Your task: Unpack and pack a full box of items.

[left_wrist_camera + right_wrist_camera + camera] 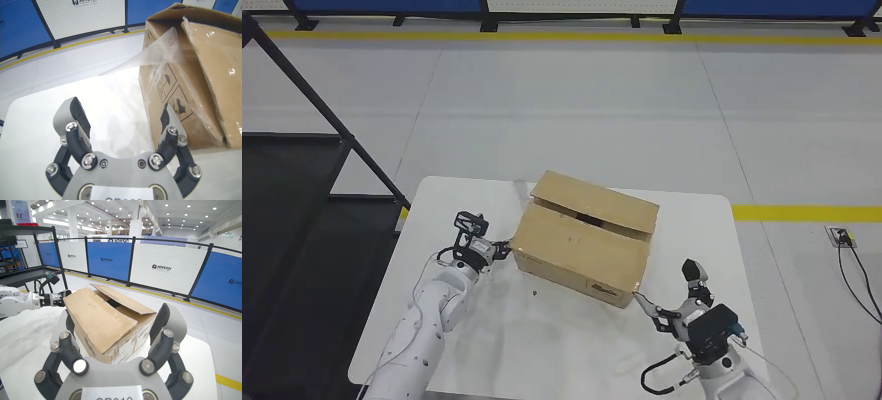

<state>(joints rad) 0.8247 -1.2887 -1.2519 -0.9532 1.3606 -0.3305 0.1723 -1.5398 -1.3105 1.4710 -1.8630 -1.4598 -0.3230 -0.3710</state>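
Observation:
A brown cardboard box (582, 238) stands in the middle of the white table (492, 340), its top flaps slightly parted over a dark gap (587, 215). My left gripper (122, 117) is open at the box's left end, one fingertip (167, 116) close against the side wall of the box (198, 85). A strip of clear tape (151, 58) sticks out loose from the box's upper corner. My right gripper (115, 325) is open, its fingers spread on either side of the near corner of the box (105, 321); in the top view it (670, 292) sits just off that corner.
A black metal rack (302, 200) stands left of the table. A small dark speck (532, 293) lies on the table in front of the box. Bare tabletop lies along the front edge. Fence panels (166, 266) line the far side of the floor.

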